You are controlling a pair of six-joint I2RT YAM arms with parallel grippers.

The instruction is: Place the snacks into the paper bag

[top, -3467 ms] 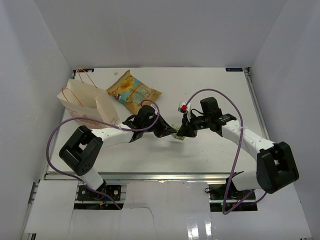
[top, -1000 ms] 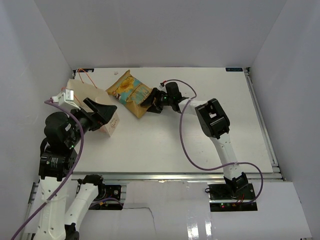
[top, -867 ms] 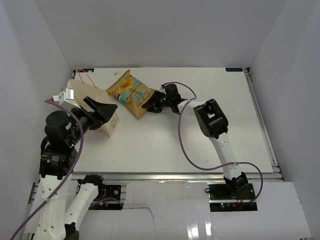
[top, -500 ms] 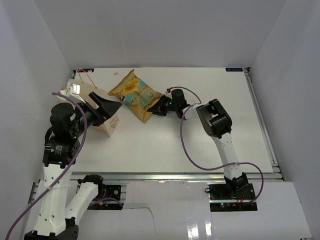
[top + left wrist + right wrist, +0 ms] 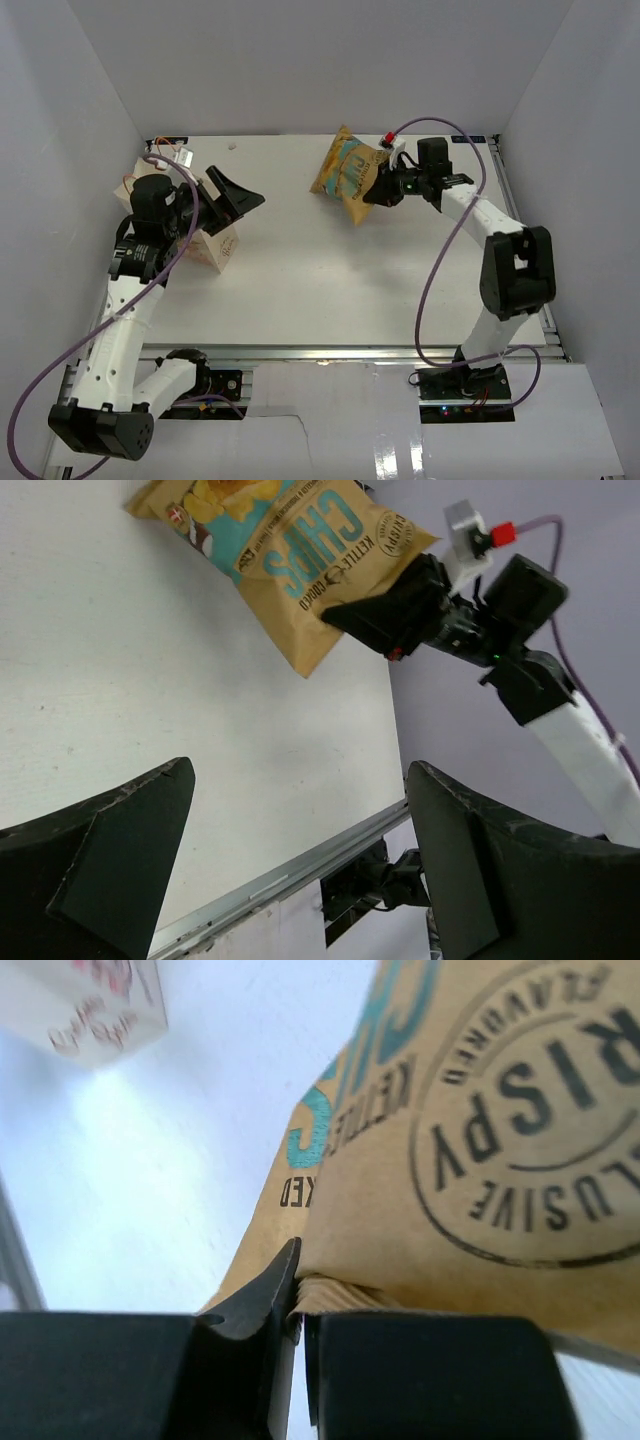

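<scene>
A yellow-and-teal chip bag (image 5: 343, 172) hangs in the air over the back middle of the table. My right gripper (image 5: 372, 190) is shut on its crimped end seam, and the right wrist view shows that seam pinched between the fingers (image 5: 250, 1310) with the chip bag (image 5: 480, 1150) filling much of the right half of the frame. The cream paper bag (image 5: 213, 250) stands at the left, partly hidden by my left arm. Beside its top, my left gripper (image 5: 240, 195) is open and empty. In the left wrist view the chip bag (image 5: 290, 550) hangs beyond the left gripper's spread fingers (image 5: 110, 850). No other snacks show.
White walls enclose the table on three sides. The paper bag's orange cord handle (image 5: 152, 160) sticks out near the back left corner. A corner of the paper bag (image 5: 95, 1005) shows in the right wrist view. A metal rail (image 5: 320, 352) runs along the near edge.
The right gripper shut on the chip bag's end, lifted it off the table beside the paper bag and carried it right and toward the back. The left arm swung back, its gripper now open.
</scene>
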